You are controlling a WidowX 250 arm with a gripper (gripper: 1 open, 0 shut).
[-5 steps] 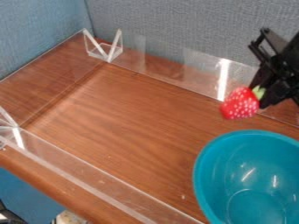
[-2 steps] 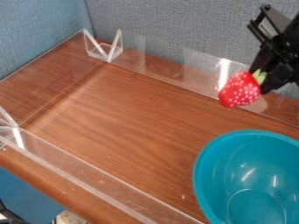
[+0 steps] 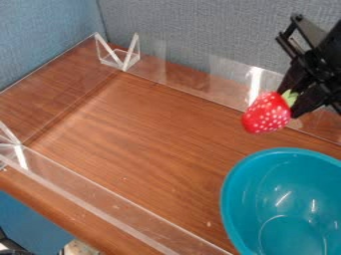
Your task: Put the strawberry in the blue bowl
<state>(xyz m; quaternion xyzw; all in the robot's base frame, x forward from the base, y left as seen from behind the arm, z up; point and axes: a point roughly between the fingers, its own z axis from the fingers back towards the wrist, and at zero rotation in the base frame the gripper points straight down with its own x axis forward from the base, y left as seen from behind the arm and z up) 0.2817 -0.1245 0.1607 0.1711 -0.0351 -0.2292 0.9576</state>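
Observation:
A small red strawberry [image 3: 265, 115] with a green top hangs in the air at the right, above the table and just up-left of the blue bowl's rim. My black gripper [image 3: 285, 100] comes in from the upper right and is shut on the strawberry's leafy end. The large teal-blue bowl [image 3: 266, 184] sits at the lower right corner of the table, partly cut off by the frame, with nothing inside.
The wooden tabletop [image 3: 134, 129] is fenced by low clear acrylic walls [image 3: 186, 72], with a clear bracket [image 3: 120, 50] at the back left corner. A blue-grey fabric wall stands behind.
The strawberry, held in the gripper, has shifted slightly left and stays beside the bowl's far rim.

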